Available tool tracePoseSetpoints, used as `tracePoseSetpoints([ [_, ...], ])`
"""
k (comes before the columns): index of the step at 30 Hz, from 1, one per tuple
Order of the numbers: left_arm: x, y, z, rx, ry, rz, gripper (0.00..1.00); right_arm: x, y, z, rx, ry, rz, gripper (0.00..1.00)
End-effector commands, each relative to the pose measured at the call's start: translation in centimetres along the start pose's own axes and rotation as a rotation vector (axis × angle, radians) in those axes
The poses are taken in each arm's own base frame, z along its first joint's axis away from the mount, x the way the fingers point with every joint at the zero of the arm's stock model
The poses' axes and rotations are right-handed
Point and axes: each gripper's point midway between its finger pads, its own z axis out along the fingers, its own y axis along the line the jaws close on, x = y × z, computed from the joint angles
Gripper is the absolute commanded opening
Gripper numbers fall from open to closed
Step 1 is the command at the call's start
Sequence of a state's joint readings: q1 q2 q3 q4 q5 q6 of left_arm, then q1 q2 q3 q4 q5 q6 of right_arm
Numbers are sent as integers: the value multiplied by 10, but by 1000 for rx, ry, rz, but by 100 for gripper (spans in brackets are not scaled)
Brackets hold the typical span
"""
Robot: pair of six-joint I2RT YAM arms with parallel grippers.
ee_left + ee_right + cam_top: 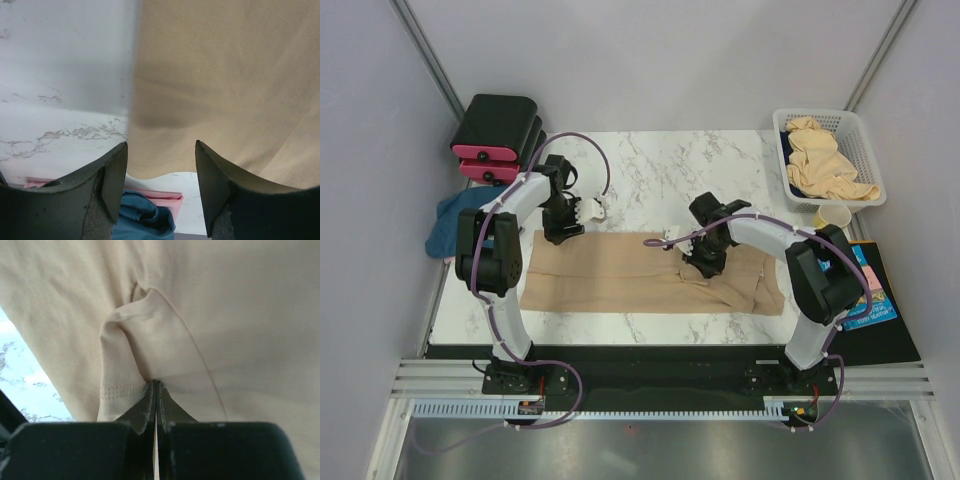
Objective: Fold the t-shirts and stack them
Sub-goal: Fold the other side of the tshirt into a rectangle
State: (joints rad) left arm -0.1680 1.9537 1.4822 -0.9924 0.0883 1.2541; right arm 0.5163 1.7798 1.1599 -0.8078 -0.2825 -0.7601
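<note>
- Shows tan t-shirt [640,275] spread flat across the middle of the marble worktop [670,170].
- Catches right pincer [156,386] clamped tight on a raised fold of that shirt, stitched hem showing, toward its right end.
- Finds left pincer [161,152] with jaws parted and empty, poised low over the shirt's left hem edge.
- Leaves further tan t-shirts [825,165] heaped in white mesh basket [865,140] at far right, and blue t-shirt [448,225] bunched at the worktop's left edge, near black-and-pink boxes [495,135].
</note>
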Motion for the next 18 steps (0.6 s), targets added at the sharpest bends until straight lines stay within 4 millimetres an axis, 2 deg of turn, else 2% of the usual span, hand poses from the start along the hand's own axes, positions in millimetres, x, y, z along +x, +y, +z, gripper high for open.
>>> tracePoseSetpoints([
  [1, -6, 3, -11, -33, -27, 1, 63, -16, 20, -21, -53, -53, -14, 0],
  [6, -10, 6, -8, -29, -28, 20, 63, -35, 44, -35, -120, -87, -35, 0],
  [14, -22, 7, -5, -26, -27, 61, 63, -46, 60, -38, -160, -100, -49, 0],
  [16, -24, 8, -3, -23, -25, 62, 63, -44, 54, -38, -122, -90, -52, 0],
  [18, -26, 12, -5, -35, -28, 62, 63, -40, 27, -40, 17, -65, -43, 3],
])
